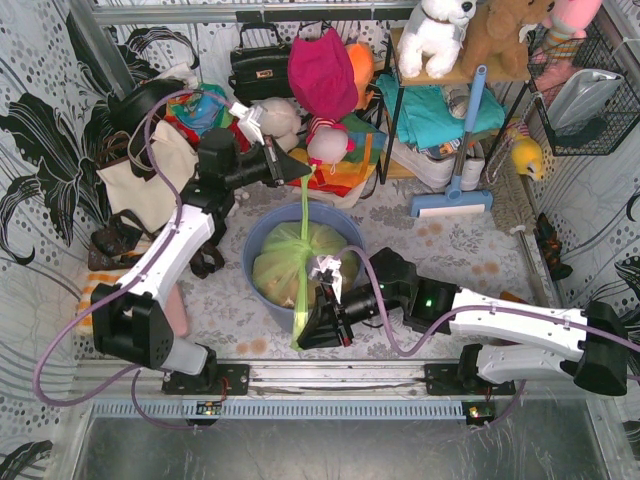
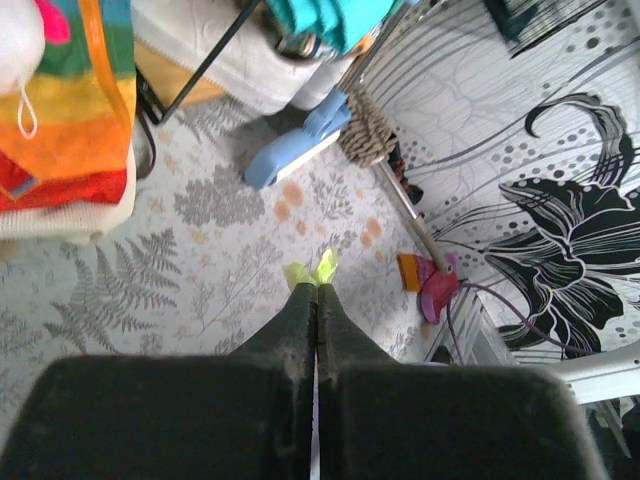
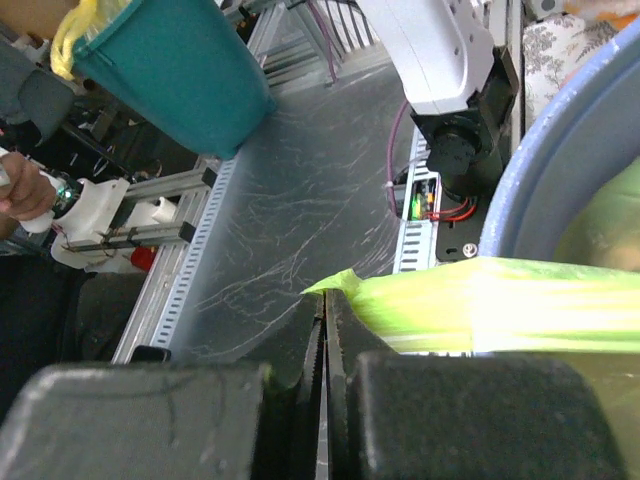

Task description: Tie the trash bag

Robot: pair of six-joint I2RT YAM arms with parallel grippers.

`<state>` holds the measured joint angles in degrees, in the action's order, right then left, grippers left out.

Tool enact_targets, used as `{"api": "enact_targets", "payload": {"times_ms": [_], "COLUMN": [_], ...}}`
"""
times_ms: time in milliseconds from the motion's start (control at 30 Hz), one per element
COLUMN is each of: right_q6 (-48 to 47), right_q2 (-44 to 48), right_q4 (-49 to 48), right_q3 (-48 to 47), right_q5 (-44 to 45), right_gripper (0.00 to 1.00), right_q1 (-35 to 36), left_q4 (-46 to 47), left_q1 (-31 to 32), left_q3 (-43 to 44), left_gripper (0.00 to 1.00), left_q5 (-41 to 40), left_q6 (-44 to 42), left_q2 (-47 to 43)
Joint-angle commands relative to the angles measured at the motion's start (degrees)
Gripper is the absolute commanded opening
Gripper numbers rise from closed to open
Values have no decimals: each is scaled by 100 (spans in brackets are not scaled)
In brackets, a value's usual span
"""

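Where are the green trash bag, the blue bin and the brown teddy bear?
trash bag (image 1: 280,268), overhead view, on its bulging body.
bin (image 1: 340,218), overhead view, on its far rim.
teddy bear (image 1: 500,40), overhead view, on its belly.

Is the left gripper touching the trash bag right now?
Touching. The left wrist view shows the fingers of the left gripper shut on a strip of the trash bag, green tips poking out past them.
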<state>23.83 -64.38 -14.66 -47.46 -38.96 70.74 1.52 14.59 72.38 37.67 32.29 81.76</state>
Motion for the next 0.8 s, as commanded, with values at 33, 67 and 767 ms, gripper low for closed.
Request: {"api": "enact_targets", "payload": {"times_ms": [33, 67, 767], "right_q6": [561, 572, 20], "right_q2": [-96, -100, 394], "right_q4": [-224, -267, 261], "right_q3": [284, 292, -525], "right_q5": [-1320, -1329, -403], "right_gripper": [0, 0, 0], "right_q1": [410, 414, 414], "left_q4": [722, 713, 1131], "left_q1": [-422, -480, -679], "left_q3": [71, 99, 576], "left_gripper": [0, 0, 0], "left_q5": [-992, -978, 87], "left_q6": [-399, -399, 264], "left_q2": [533, 588, 803]}}
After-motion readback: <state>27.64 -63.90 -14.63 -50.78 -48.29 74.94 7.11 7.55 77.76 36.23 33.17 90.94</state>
